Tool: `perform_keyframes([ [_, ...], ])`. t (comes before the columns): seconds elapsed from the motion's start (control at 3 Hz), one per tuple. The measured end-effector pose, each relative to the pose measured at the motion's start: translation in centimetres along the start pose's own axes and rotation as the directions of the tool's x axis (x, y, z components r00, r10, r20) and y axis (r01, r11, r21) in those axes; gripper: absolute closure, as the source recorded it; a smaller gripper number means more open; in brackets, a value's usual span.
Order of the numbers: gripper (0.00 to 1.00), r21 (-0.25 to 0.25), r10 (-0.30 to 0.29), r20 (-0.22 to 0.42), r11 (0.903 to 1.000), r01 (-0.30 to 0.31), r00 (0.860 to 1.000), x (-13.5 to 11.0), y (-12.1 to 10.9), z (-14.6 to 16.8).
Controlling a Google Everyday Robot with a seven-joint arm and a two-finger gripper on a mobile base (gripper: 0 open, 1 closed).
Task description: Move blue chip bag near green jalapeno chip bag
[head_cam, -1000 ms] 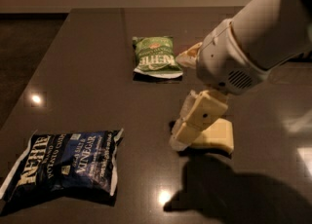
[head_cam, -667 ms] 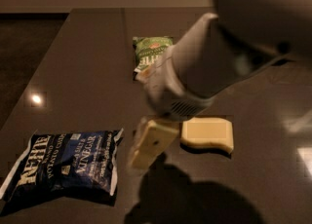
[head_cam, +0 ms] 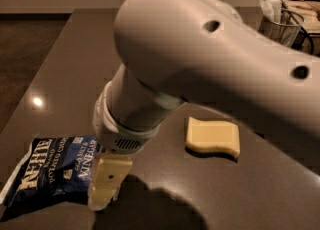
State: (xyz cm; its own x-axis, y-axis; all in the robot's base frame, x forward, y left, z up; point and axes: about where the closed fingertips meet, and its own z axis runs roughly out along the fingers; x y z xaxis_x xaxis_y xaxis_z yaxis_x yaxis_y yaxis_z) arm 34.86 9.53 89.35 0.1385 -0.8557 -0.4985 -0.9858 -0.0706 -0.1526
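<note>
The blue chip bag [head_cam: 52, 171] lies flat at the front left of the dark table [head_cam: 75, 74], its white "Kettle" lettering facing up. My gripper [head_cam: 103, 196] hangs from the large white arm [head_cam: 200, 59] and sits at the bag's right edge, low over it; I cannot tell whether it touches the bag. The green jalapeno chip bag is hidden behind the arm.
A pale yellow wavy sponge [head_cam: 212, 136] lies on the table right of the gripper. A wire-and-glass holder [head_cam: 280, 21] stands at the far right back. The table's left edge runs close to the blue bag.
The arm has swung left and down towards the front. The gripper went from beside the sponge to the blue bag's right edge. The arm now covers the green bag.
</note>
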Motion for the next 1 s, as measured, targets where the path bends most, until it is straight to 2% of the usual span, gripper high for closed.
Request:
perform_keyframes([
  [0.33,0.00,-0.037,-0.041,-0.026,0.9985,0.040,0.999,-1.6,0.5,2.9],
  [0.67,0.00,-0.062,-0.056,-0.057,0.9967,0.053,0.997,-1.9,0.4,4.9],
  [1.0,0.13,-0.079,-0.057,-0.080,0.9955,0.051,0.995,-1.9,0.0,6.1],
])
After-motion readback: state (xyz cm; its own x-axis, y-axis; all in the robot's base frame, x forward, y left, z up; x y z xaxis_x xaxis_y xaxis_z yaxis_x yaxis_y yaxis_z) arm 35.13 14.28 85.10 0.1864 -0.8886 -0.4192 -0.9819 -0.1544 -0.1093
